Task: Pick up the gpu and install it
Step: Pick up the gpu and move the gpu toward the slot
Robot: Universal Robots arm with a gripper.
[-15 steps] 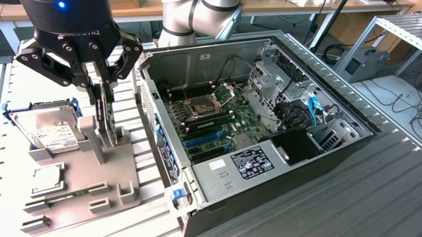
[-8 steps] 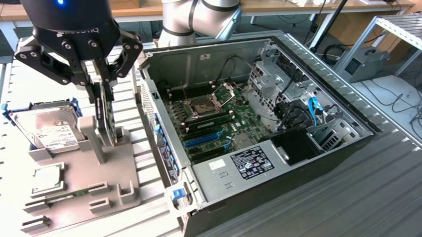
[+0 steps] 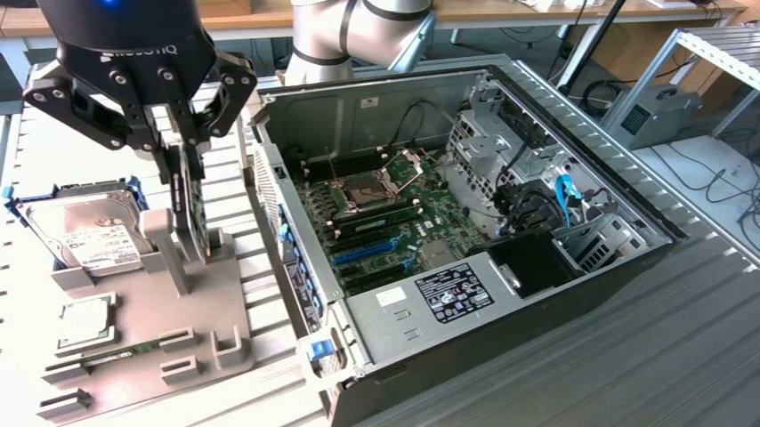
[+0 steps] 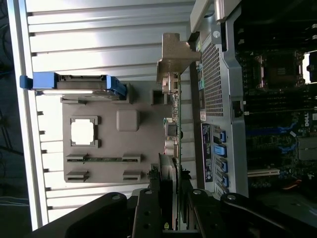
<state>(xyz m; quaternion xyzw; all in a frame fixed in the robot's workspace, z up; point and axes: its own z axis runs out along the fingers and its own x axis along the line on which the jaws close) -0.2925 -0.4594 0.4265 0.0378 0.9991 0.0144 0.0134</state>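
The hand [image 3: 181, 147] is down over the gray holder [image 3: 155, 311] that sits on the counter, on the exterior view's left. Its two fingers [image 3: 196, 124] are closed on the gpu [image 3: 188, 200], one on each flat side, close to the top edge. The gpu stands on its thin edge, straight up, with its bottom edge clear of the holder. So I think the step in hand is carrying the gpu to the case.

From the wrist view, the gpu [image 4: 176, 134] is a thin line that runs out from between the fingers. Its silver end piece [image 4: 174, 59] is at the far end, away from the hand [image 4: 172, 186]. The hold is near one end of the gpu, not in the middle, so the gpu could tip while it is carried.

To do this step well, I think the hold must be firm but not too hard, because the gpu is thin and can bend. It should stay high on the way, so the bottom edge does not catch on the case wall. It should stay upright the whole way.

There is not much room. The open computer case [image 3: 276, 205] is just beside the holder, on the exterior view's right, and its metal wall is near the gpu. The hard drive [image 3: 89, 233] in its blue frame stands near on the other side. A slow, steady move should keep the gpu from bumping either one.
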